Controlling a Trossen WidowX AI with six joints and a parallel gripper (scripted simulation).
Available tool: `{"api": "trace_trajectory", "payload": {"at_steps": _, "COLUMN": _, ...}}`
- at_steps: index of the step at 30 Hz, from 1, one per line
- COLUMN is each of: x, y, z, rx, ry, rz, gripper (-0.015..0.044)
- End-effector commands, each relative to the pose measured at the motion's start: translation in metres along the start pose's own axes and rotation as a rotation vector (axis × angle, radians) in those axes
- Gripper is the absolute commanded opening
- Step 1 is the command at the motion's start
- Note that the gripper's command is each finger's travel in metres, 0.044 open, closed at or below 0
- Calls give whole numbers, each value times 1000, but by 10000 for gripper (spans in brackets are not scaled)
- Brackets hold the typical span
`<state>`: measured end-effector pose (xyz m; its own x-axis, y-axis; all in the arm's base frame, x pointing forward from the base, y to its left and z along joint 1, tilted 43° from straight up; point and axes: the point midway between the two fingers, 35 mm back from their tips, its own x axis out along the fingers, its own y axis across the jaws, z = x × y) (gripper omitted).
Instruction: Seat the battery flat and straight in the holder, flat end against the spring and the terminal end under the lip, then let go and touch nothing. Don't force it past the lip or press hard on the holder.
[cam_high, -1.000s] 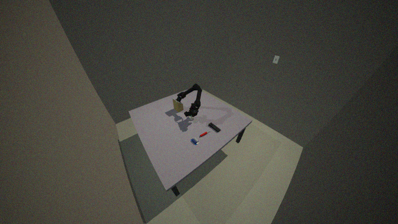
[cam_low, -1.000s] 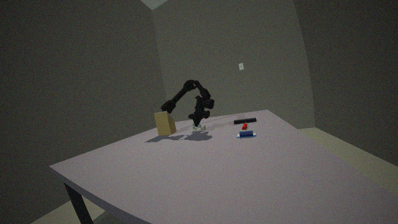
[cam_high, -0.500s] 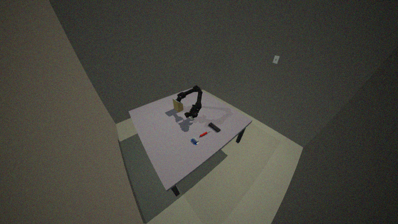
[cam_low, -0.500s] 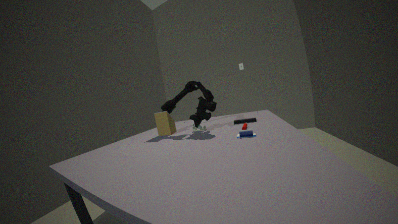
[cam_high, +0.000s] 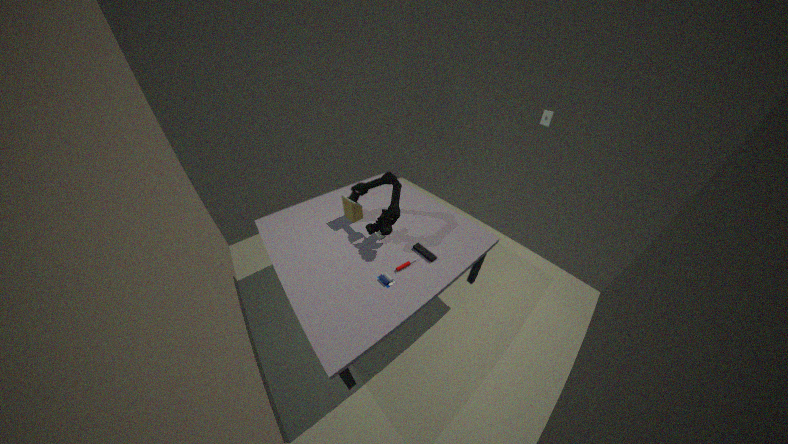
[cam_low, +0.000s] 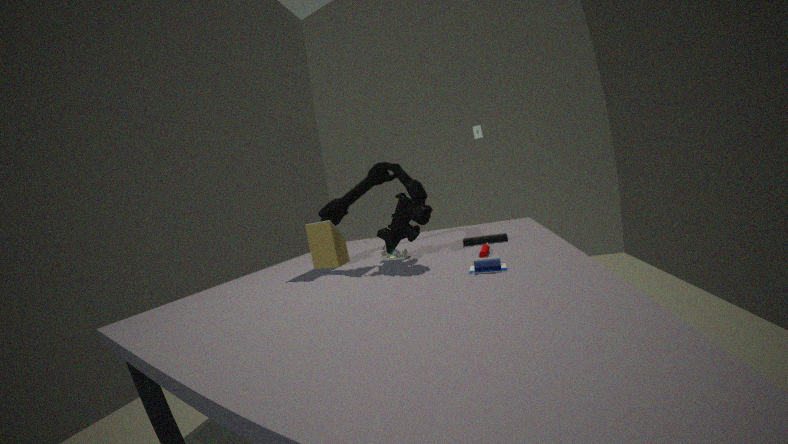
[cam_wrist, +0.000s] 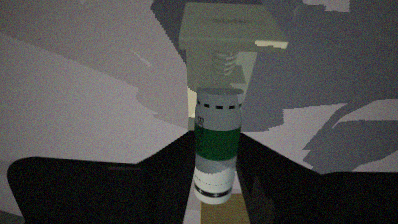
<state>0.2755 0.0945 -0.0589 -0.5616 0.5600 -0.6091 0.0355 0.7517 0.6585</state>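
Observation:
My gripper (cam_low: 390, 253) (cam_wrist: 215, 138) is shut on the battery (cam_wrist: 218, 145), a grey and white cylinder with a green band. In the wrist view its flat grey end faces the coil spring (cam_wrist: 225, 63), with a small gap showing between them. The pale holder (cam_wrist: 225, 22) (cam_low: 402, 256) is under and ahead of the battery, its spring-end wall at the top of the wrist view. The battery and fingers hide much of the holder, and its lip cannot be made out. Whether the battery touches the holder floor cannot be told.
A tan block (cam_high: 352, 210) (cam_low: 326, 247) stands beside the arm. A blue cylinder on a small base (cam_high: 384, 280) (cam_low: 487, 265), a red screwdriver (cam_high: 403, 266) (cam_low: 484, 251) and a black bar (cam_high: 424, 252) (cam_low: 485, 239) lie away from the holder.

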Motion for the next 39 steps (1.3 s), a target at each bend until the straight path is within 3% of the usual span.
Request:
{"api": "trace_trajectory", "payload": {"at_steps": 1, "x": -1, "y": 0, "z": 3, "rx": -8, "ry": -1, "rz": -4, "gripper": 77}}
{"api": "trace_trajectory", "payload": {"at_steps": 39, "x": -8, "y": 0, "z": 18, "rx": -9, "ry": -21, "rz": -13, "gripper": 77}}
